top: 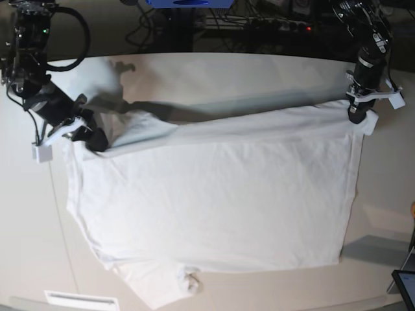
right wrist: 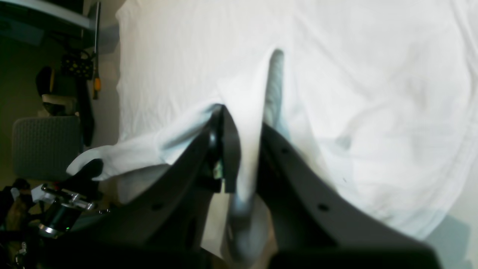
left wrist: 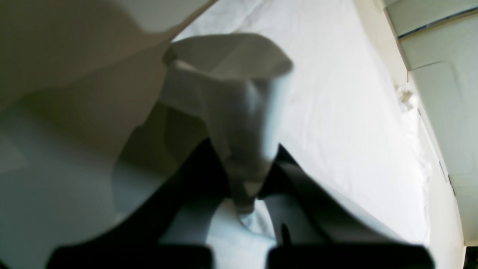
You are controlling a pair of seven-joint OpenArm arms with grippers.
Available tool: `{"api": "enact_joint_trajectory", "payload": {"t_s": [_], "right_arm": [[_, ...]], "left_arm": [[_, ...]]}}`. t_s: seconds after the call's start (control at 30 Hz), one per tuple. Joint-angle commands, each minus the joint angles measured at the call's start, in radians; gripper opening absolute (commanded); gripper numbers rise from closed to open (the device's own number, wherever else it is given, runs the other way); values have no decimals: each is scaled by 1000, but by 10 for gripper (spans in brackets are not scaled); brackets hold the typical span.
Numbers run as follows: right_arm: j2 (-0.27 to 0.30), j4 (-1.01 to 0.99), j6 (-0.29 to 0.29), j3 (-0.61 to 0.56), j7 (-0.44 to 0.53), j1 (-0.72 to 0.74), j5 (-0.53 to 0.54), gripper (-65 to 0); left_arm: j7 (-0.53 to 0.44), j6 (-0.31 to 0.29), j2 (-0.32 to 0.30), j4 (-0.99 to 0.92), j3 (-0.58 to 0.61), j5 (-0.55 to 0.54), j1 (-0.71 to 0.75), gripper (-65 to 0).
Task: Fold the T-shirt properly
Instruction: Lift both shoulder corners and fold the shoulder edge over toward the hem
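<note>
The white T-shirt [top: 214, 201] lies spread on the off-white table [top: 259, 71], its neck toward the left side. Its far edge is raised and stretched between the two grippers, throwing a shadow on the table behind it. My left gripper [top: 358, 116] is shut on the far right corner; in the left wrist view a bunched fold [left wrist: 231, 112] rises from the closed gripper [left wrist: 246, 194]. My right gripper [top: 91, 139] is shut on the far left corner; in the right wrist view the gripper [right wrist: 244, 157] pinches a ridge of the T-shirt [right wrist: 373, 93].
Cables and dark equipment [top: 259, 26] run along the table's far side. A dark tablet corner [top: 405, 285] sits at the front right and a white slotted strip [top: 81, 299] at the front left. A grey chair [right wrist: 44, 147] stands beyond the table edge.
</note>
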Motion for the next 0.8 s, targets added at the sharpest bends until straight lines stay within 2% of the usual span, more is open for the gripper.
{"api": "enact_joint_trajectory", "payload": {"t_s": [0.0,0.6,0.77], "right_arm": [[14,2,5,10,28,10,10,-643],[20,-154,6,8,-9,188,7,-643],[20,-225,5,4,-11,237,7,-643]], "left_arm": [[-29,-2,-16,15,-8,-9,-12,-650],[-29,6,-22,-166,-8,-9,-212,-650],[-29,116,-25,-172,-5,-7,-276,-650]]}}
